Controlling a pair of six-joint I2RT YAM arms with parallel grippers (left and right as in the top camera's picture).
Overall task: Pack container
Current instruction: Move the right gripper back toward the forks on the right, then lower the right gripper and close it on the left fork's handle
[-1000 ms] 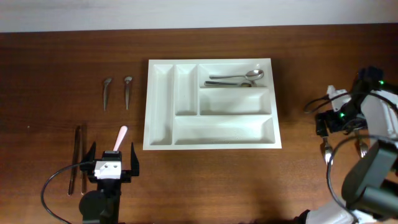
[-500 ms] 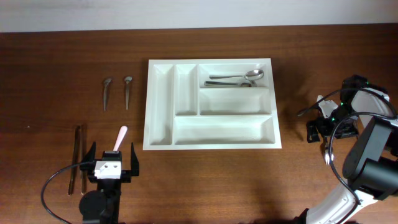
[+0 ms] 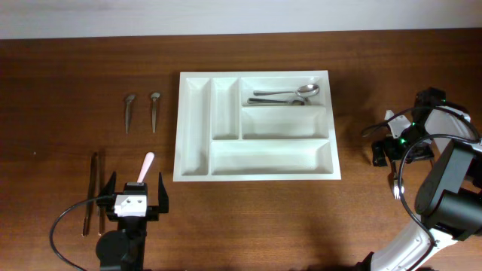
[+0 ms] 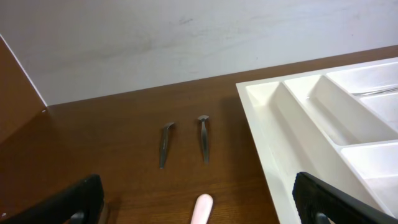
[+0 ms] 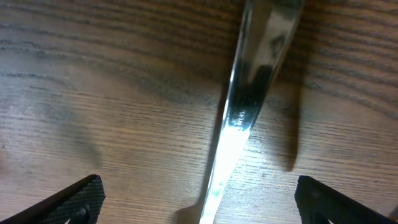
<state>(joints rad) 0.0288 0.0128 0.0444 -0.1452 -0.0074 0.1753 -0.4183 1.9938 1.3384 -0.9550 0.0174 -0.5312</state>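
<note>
Overhead view: the white five-compartment container point(image 3: 271, 156) lies flat at mid-tabletop point(image 3: 68, 68), nearer the far edge. Two spoons point(image 3: 290, 95) rest in its far-right compartment. Two small spoons point(image 3: 129, 111) lie between it and the left edge. The left claw point(image 3: 136, 187), near the front-left corner, gapes wide and empty in front of a pink-handled utensil point(image 3: 145, 167). The right claw point(image 5: 200, 198), by the right edge, gapes wide astride a metal handle point(image 5: 239, 112) without gripping it.

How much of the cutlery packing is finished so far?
Early days. Spoons lie in one compartment of the tray; the other four look bare. Nothing is held: the right hand hovers open over a metal utensil on the table, the left hand sits open by a pink-handled piece. Two small utensils beside the tray remain.
</note>
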